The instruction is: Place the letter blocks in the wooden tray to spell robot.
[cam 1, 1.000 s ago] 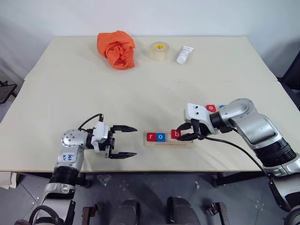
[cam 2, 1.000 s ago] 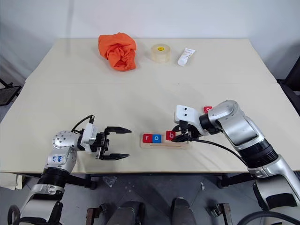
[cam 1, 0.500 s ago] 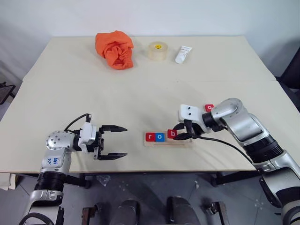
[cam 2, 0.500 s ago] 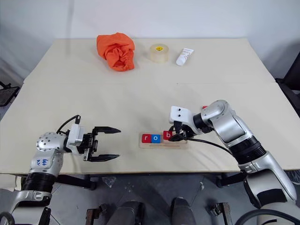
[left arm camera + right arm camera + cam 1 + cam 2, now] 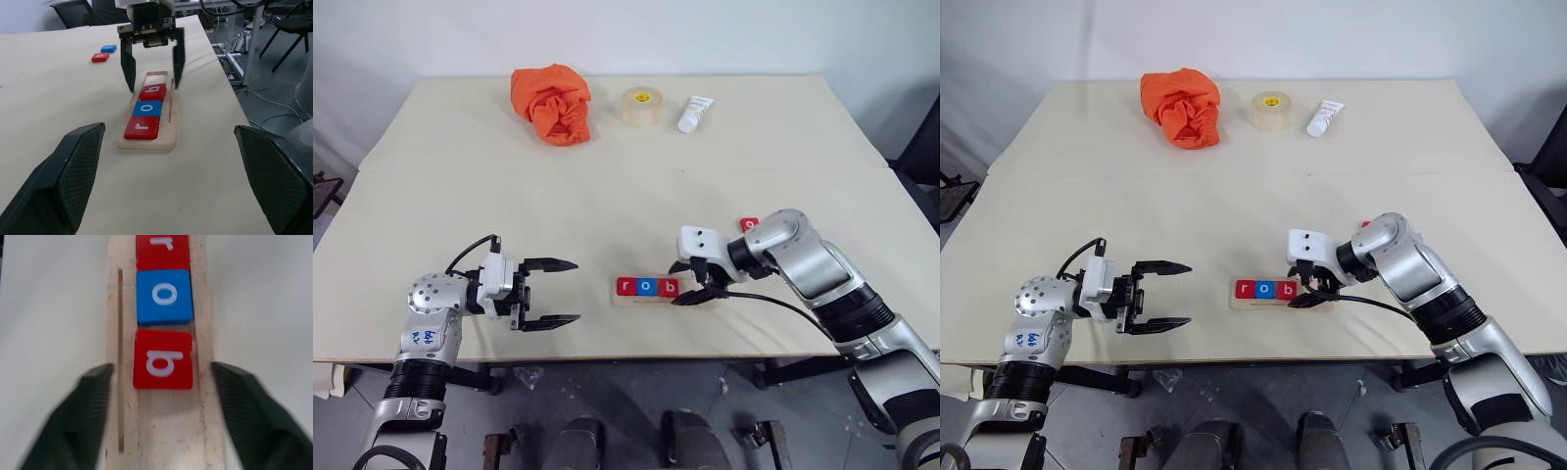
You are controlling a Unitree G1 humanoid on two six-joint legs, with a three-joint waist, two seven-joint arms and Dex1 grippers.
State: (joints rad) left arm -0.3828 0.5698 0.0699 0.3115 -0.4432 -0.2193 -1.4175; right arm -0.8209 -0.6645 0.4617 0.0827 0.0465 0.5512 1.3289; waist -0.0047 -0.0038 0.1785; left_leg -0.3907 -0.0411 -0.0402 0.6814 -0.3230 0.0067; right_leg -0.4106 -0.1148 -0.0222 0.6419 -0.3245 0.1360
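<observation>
Beige table against pale wall; possibly dark chairs behind.

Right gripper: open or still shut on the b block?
Open: the right gripper fingers stand apart either side of the b block.

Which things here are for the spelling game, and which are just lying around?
For the game: tray; r block; blue o block; b block; loose red block; loose blue block.

Just lying around: orange cloth; tape roll; white tube.
</observation>
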